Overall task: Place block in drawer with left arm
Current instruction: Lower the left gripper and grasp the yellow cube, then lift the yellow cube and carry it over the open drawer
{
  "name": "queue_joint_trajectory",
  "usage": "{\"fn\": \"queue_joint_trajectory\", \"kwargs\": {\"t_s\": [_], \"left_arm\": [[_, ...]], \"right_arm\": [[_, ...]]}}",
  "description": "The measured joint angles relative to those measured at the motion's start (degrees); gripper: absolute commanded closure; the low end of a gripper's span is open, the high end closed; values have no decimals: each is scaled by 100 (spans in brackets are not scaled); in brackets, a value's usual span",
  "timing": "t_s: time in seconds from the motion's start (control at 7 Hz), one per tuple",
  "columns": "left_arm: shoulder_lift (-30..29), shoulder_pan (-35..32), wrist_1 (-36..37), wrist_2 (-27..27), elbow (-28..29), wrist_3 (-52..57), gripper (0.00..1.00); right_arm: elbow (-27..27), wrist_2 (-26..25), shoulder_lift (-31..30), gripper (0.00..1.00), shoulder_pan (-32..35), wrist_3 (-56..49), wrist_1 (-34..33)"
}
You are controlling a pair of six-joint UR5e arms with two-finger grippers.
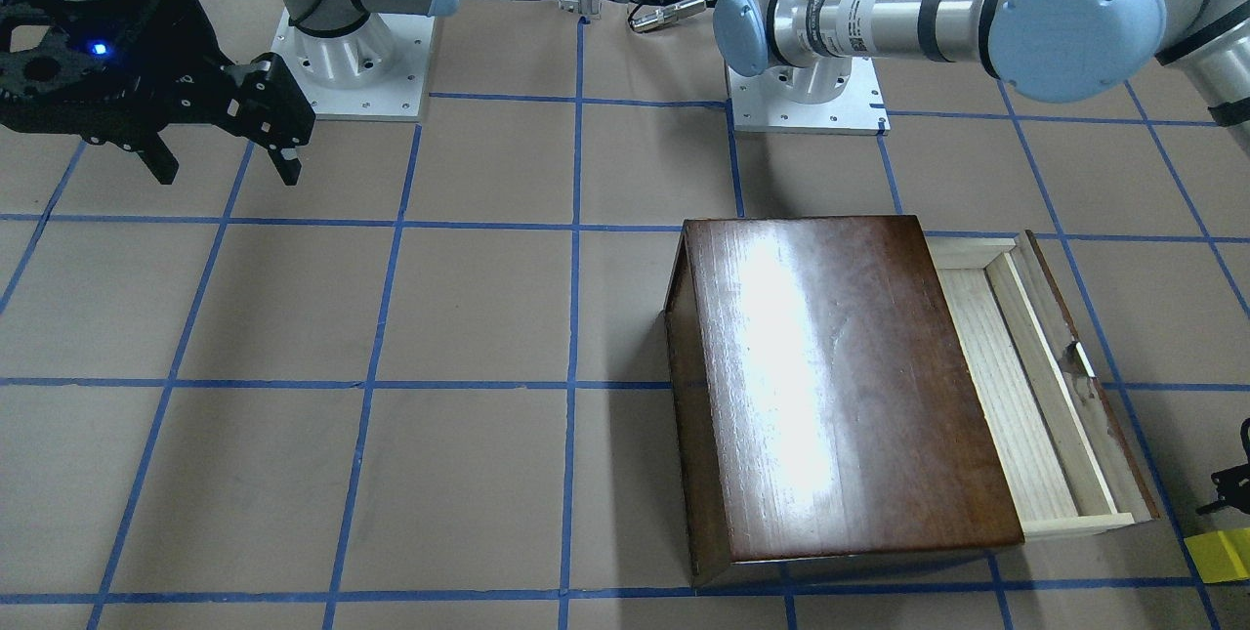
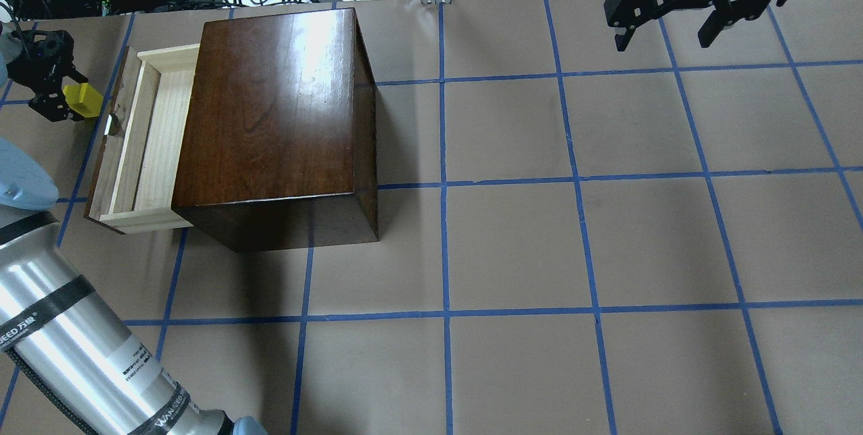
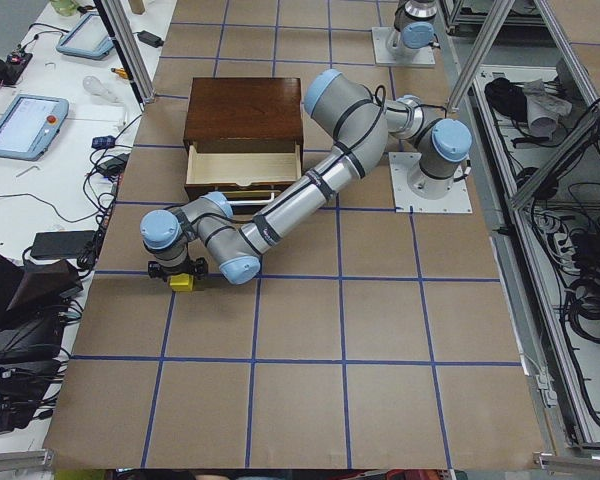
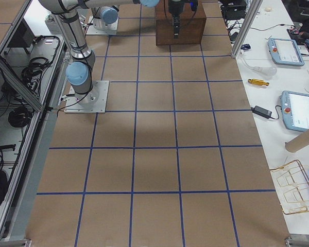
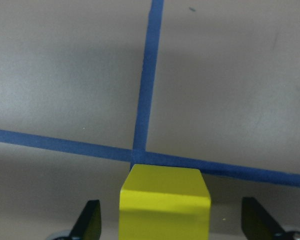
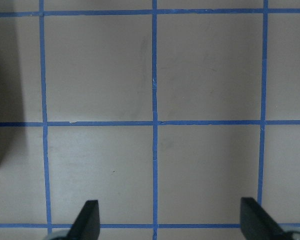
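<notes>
Just left of the pulled-out drawer, straddles the block with left gripper spread, not touching; holds right gripper agape far right.

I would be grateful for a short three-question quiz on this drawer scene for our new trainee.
1. True or false: the block lies inside the drawer.
2. Choose one. The left gripper is: A) shut on the block; B) open, with the block between its fingers and a gap on each side; C) open above the drawer.
3. Short answer: what does the right gripper hold?

Key: 1 false, the block is outside, beyond the drawer's front panel. 2 B. 3 nothing; it is open over bare table.
</notes>
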Motion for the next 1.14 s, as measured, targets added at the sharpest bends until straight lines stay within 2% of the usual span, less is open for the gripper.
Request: {"fn": "queue_joint_trajectory", "kwargs": {"t_s": [0.29,0.43,0.57,0.71,1.0,1.14], "left_arm": [[-42,1,36,1,-1,3,33],[-47,2,74,5,-14,2,40],[-46,2,114,5,-28,1,68],[-46,2,131,2,-37,1,86],[-45,0,139,-1,-42,1,100],[-40,0,139,-1,-43,1,100]], "right_arm": [[0,0,2,0,-2,0,0],[0,-2,1,0,-2,0,0],[0,-1,-2,0,-2,0,0],[0,-1,-5,0,-5,0,0],[0,-6,-3,0,-3,0,0],[0,-5,-4,0,-1,0,0]]}}
